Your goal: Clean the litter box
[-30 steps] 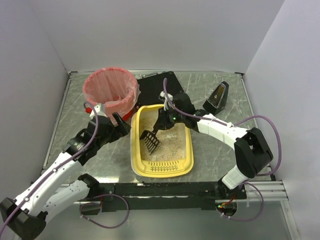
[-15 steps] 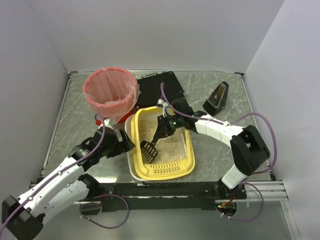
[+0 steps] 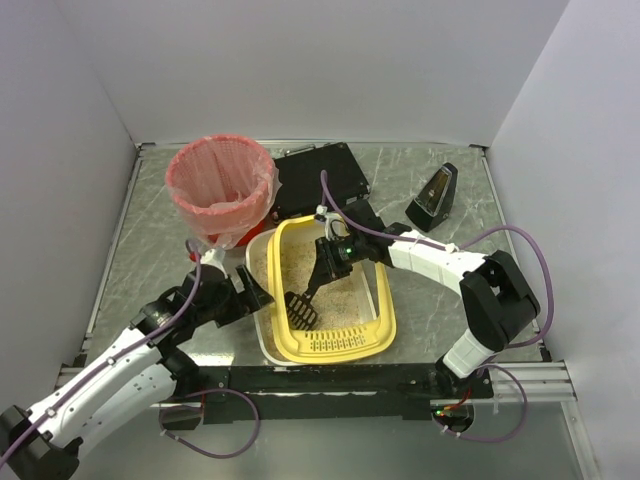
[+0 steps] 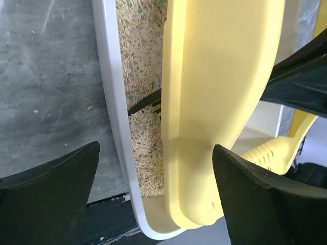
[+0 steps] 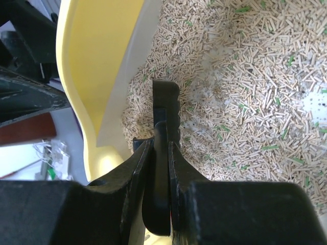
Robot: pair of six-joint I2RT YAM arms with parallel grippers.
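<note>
Litter box: the large yellow plastic litter box [image 3: 384,305], a rectangular tray with rounded corners, lies on the table at the middle of the near half, between the two arms; its slotted strip [image 3: 335,343] is at the near end.
White part: a white plastic tray edge [image 3: 254,262] shows along the yellow rim's left side; in the left wrist view the white wall [image 4: 110,102] runs beside the yellow rim [image 4: 219,92], with litter between them.
Litter: beige pellet litter [image 5: 245,87] flecked with green fills the tray.
Left gripper: the left gripper [image 3: 252,296] is at the tray's left edge, jaws spread wide; its wrist view shows the two black fingers [image 4: 51,189] well apart, the white and yellow rims between them, nothing clamped.
Right gripper: the right gripper [image 3: 328,262] reaches in over the tray from the far right, closed tight on the handle of a black slotted plastic scoop [image 3: 303,308].
Scoop: its head sits low in the tray's near left part; the wrist view shows the handle [image 5: 166,102] pinched between the fingers, pointing down at the litter.
Bin: a round bin with a pink liner [image 3: 220,190] stands at the far left.
Case: a flat black case [image 3: 320,175] lies beyond the tray.
Wedge: a small black wedge-shaped object [image 3: 432,195] stands at the far right.
Table: grey marbled tabletop [image 3: 150,240].
</note>
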